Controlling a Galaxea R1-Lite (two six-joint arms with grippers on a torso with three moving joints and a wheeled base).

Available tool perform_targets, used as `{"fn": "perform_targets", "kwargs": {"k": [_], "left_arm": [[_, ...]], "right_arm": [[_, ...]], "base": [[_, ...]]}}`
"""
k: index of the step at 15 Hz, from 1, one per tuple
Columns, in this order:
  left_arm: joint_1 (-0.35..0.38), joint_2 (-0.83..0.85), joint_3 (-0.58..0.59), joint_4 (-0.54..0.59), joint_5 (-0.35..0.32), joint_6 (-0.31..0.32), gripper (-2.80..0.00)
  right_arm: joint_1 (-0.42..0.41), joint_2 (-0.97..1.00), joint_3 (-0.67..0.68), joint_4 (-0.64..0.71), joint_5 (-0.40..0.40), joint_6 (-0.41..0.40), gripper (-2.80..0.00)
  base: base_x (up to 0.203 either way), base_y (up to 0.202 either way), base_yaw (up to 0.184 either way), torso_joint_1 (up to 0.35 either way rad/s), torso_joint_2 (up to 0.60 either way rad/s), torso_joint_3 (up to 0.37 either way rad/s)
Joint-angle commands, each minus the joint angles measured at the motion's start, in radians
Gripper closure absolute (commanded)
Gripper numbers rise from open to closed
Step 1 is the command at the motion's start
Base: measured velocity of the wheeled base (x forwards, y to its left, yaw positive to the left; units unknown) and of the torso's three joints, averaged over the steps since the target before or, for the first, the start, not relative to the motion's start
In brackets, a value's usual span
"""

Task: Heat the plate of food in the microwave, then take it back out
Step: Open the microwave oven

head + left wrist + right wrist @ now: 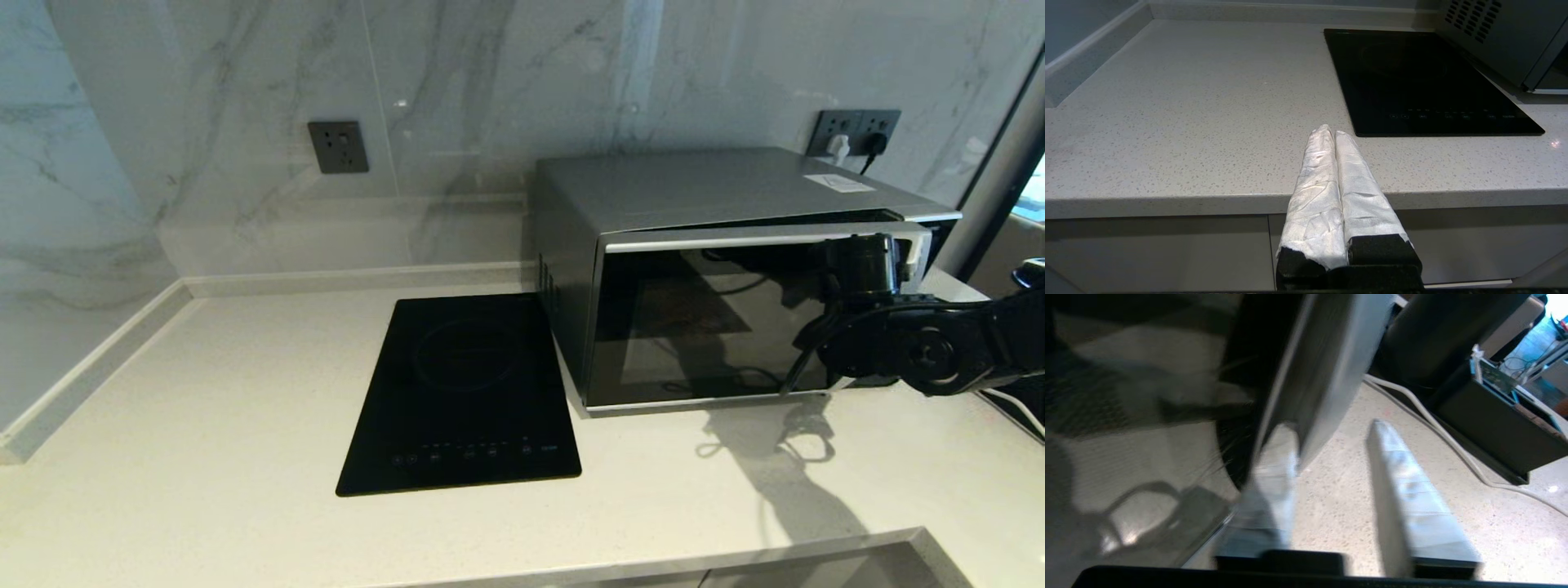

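Note:
The silver microwave (718, 192) stands at the back right of the counter, and its vented side shows in the left wrist view (1502, 36). Its dark glass door (702, 327) stands slightly ajar, with a dark gap along the top at its right end. My right gripper (1331, 428) is open at the door's free edge. One finger is on the glass side of the silver edge strip (1327, 375) and the other is outside it. The right wrist (865, 265) hangs in front of that edge. The plate of food is not in view. My left gripper (1331, 132) is shut and empty, parked before the counter's front edge.
A flat black induction cooktop (465, 392) lies left of the microwave. A white cable (1445, 437) and a black box (1494, 428) sit on the counter to the microwave's right. Wall sockets (853, 131) are behind it. A corner of the counter's edge is at the front right.

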Motion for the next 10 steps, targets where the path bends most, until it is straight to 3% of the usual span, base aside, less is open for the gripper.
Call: {"fn": "perform_targets", "kwargs": {"k": [1,5,10], "left_arm": [[0.0,0.002,0.0,0.0,0.0,-0.001,0.0],[0.0,0.002,0.0,0.0,0.001,-0.001,0.0],[0.0,0.002,0.0,0.0,0.0,-0.001,0.0]], "right_arm": [[0.003,-0.035,0.017,-0.001,0.001,0.002,-2.8],[0.015,-0.085,0.046,0.0,0.001,-0.002,-2.8],[0.086,-0.162,0.096,0.002,0.009,-0.004,-2.8]], "base": [[0.0,0.0,0.0,0.0,0.0,0.0],[0.0,0.0,0.0,0.0,0.0,0.0],[0.0,0.0,0.0,0.0,0.0,0.0]]}}
